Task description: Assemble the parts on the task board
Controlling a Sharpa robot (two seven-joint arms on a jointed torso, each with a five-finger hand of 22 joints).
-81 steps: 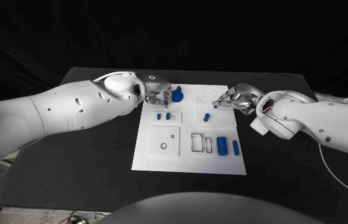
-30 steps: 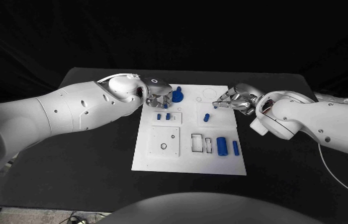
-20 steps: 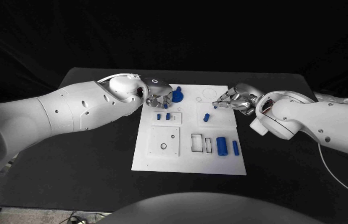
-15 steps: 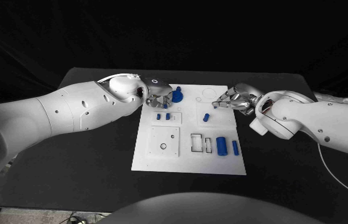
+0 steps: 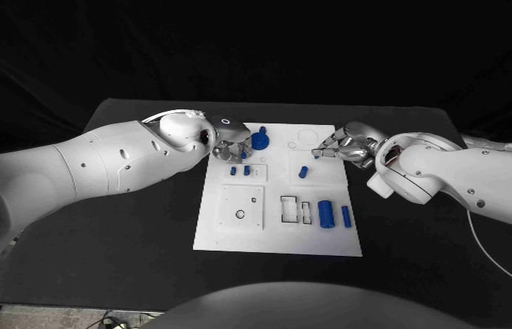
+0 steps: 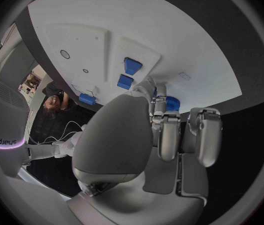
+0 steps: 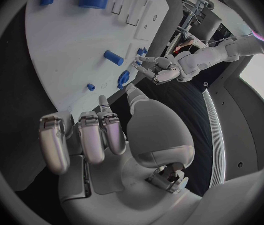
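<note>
The left hand (image 5: 233,149) curls its fingers (image 6: 167,130) around a small blue peg (image 6: 167,104) at the far edge of the task board (image 5: 267,236); whether they clamp it cannot be told. The left wrist view shows 2 blue pegs (image 6: 129,72) just beyond. The right hand (image 5: 343,146) holds nothing, its fingers (image 7: 82,137) close together over the board's far right edge.

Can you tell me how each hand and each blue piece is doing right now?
left hand: at a small blue peg beside the round blue piece.
right hand: over the board's far edge; whether it holds anything is unclear.
round blue piece: on the task board.
two small blue pegs: side by side.
big blue cylinder: lying flat.
</note>
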